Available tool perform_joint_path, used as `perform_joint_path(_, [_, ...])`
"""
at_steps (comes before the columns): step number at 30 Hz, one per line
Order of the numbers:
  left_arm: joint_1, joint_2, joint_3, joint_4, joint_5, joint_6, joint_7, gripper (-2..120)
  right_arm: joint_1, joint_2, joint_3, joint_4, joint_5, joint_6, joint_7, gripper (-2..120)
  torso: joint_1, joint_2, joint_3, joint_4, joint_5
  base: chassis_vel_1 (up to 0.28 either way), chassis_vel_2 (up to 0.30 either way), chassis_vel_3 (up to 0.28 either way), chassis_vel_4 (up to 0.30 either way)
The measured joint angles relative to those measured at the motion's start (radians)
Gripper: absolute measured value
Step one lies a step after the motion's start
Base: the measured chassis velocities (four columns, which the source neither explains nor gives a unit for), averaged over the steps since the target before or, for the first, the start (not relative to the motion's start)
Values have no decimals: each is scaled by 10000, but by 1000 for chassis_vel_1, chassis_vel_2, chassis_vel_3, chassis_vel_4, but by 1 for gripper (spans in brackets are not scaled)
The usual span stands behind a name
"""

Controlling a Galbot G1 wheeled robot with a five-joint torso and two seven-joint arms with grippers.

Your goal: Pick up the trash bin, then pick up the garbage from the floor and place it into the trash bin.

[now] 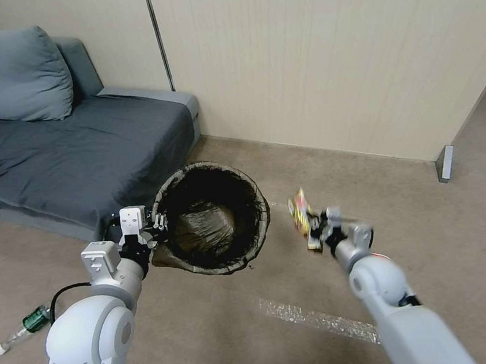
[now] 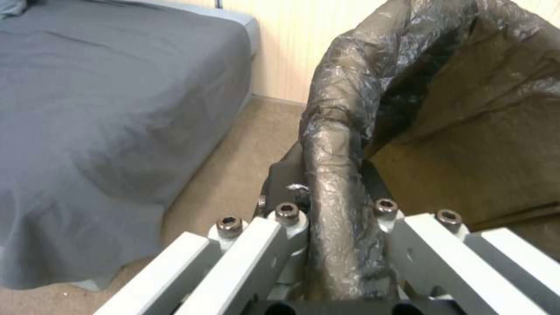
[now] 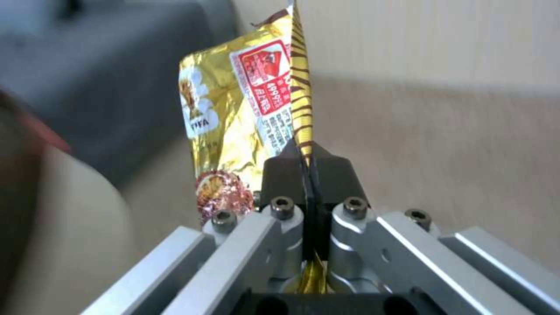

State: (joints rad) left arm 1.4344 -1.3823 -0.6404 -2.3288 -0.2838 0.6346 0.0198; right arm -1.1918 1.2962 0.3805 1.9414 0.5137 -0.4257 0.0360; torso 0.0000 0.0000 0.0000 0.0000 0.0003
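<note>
While left gripper [image 1: 159, 221] pinches the trash bin [image 1: 257, 227] rim, right gripper [image 1: 316, 224] clamps the snack bag [image 1: 301, 213] beside it.

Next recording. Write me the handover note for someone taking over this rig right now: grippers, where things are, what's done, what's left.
Left gripper: shut on the rim of the bin, held up off the floor beside the sofa.
Right gripper: shut on the yellow snack bag, in the air to the right of the bin, not yet over its mouth.
Done: bin picked up, snack bag lifted.
Left: drop the bag in; a bottle lies on the floor at far left.
</note>
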Motion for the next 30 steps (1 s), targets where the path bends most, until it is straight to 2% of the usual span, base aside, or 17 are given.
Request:
perform_joint_path(5, [2, -2, 142, 79, 149, 130, -8, 3, 471, -569, -11, 1892, 1041, -459, 91, 0, 0, 0, 0, 0, -5, 0, 0, 0, 0])
perform_joint_path(7, [34, 9, 162, 79, 185, 165, -11, 3, 545, -721, -30, 2202, 1259, -548, 83, 0, 0, 1, 0, -1, -4, 0, 0, 0, 0])
perform_joint_path(10, [342, 50, 205, -23, 271, 215, -13, 3, 751, -1555, -309, 3149, 2097, -785, 64, 0, 1, 0, 0, 0, -6, 0, 0, 0, 0])
perform_joint_path(11, [342, 50, 205, -23, 271, 215, -13, 3, 751, -1555, -309, 3149, 2097, -785, 64, 0, 1, 0, 0, 0, -6, 0, 0, 0, 0])
perform_joint_path(14, [692, -64, 201, -165, 458, 214, -8, 3, 876, -2297, -621, 3689, 2633, -856, 59, 0, 0, 1, 0, 0, -3, 0, 0, 0, 0])
perform_joint_path(22, [972, -295, 244, -288, 690, 218, -7, 3, 1078, -2967, -1074, 4399, 3382, -1014, -128, 0, 0, 0, 0, 0, -2, 0, 0, 0, 0])
perform_joint_path(30, [1069, -339, 283, -499, 703, 331, -40, 3, 1400, -3724, -2505, 4530, 3422, -1042, -58, 0, 0, 0, 0, 0, -4, 0, 0, 0, 0])
